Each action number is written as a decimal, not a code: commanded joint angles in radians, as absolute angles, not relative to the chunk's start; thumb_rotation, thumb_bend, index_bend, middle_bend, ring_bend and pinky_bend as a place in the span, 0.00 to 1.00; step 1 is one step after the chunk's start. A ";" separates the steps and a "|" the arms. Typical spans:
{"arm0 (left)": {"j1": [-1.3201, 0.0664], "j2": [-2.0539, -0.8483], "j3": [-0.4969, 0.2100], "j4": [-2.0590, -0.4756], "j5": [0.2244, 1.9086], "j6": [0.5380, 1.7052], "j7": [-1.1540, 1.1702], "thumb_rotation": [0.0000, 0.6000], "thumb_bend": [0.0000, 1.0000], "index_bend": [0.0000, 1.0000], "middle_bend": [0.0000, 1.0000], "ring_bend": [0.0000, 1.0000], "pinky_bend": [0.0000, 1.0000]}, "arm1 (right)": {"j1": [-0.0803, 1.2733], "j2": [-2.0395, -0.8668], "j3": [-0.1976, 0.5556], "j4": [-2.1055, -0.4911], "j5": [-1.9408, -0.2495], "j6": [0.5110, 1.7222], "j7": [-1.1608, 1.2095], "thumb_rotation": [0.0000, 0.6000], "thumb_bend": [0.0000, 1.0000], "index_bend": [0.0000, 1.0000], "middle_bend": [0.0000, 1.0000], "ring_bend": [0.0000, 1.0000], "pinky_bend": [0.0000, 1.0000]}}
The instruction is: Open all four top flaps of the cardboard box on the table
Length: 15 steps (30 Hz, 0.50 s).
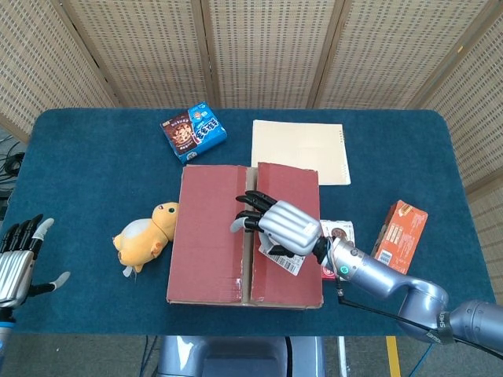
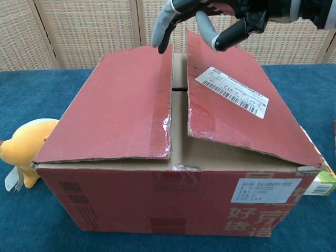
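Right robot hand (image 1: 281, 228) hovers with fingers partly curled; left robot hand (image 1: 16, 263) open, upright

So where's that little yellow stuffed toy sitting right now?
In the head view the yellow plush toy lies on the table left of the cardboard box, close beside its left wall; the chest view shows it at the box's lower left.

Bright, even light; soft shadows, both views sharp.
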<state>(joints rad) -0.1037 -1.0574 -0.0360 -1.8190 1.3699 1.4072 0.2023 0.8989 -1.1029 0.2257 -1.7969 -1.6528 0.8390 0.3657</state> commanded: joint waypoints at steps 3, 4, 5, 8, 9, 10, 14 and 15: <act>-0.101 -1.056 -0.032 -1.814 1.368 1.401 0.181 0.85 0.21 0.06 0.00 0.00 0.00 | 0.905 -1.097 0.209 -1.800 -1.635 0.827 0.338 1.00 1.00 0.29 0.33 0.03 0.00; -0.102 -1.054 -0.030 -1.815 1.370 1.396 0.173 0.85 0.21 0.06 0.00 0.00 0.00 | 0.906 -1.097 0.206 -1.801 -1.631 0.825 0.334 1.00 1.00 0.29 0.33 0.03 0.00; -0.104 -1.050 -0.027 -1.817 1.373 1.389 0.161 0.85 0.21 0.06 0.00 0.00 0.00 | 0.906 -1.096 0.202 -1.802 -1.626 0.823 0.330 1.00 1.00 0.29 0.33 0.03 0.00; -0.107 -1.046 -0.027 -1.814 1.377 1.383 0.150 0.84 0.21 0.06 0.00 0.00 0.00 | 0.907 -1.094 0.195 -1.802 -1.618 0.821 0.321 1.00 1.00 0.29 0.33 0.03 0.00; -0.107 -1.046 -0.027 -1.813 1.376 1.383 0.148 0.84 0.21 0.06 0.00 0.00 0.00 | 0.908 -1.092 0.193 -1.803 -1.616 0.821 0.317 1.00 1.00 0.29 0.33 0.03 0.00; -0.108 -1.046 -0.028 -1.813 1.376 1.382 0.147 0.84 0.21 0.06 0.00 0.00 0.00 | 0.909 -1.091 0.191 -1.803 -1.614 0.821 0.314 1.00 1.00 0.29 0.33 0.03 0.00; -0.111 -1.047 -0.029 -1.811 1.375 1.378 0.146 0.84 0.21 0.06 0.00 0.00 0.00 | 0.912 -1.088 0.186 -1.805 -1.607 0.821 0.300 1.00 1.00 0.29 0.33 0.03 0.00; -0.111 -1.048 -0.029 -1.811 1.375 1.377 0.145 0.85 0.21 0.06 0.00 0.00 0.00 | 0.913 -1.088 0.185 -1.805 -1.606 0.821 0.297 1.00 1.00 0.29 0.33 0.03 0.00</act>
<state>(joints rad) -0.1113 -1.0477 -0.0285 -1.8110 1.3748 1.3772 0.1455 0.9121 -1.0882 0.1859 -1.8049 -1.6071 0.8207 0.2977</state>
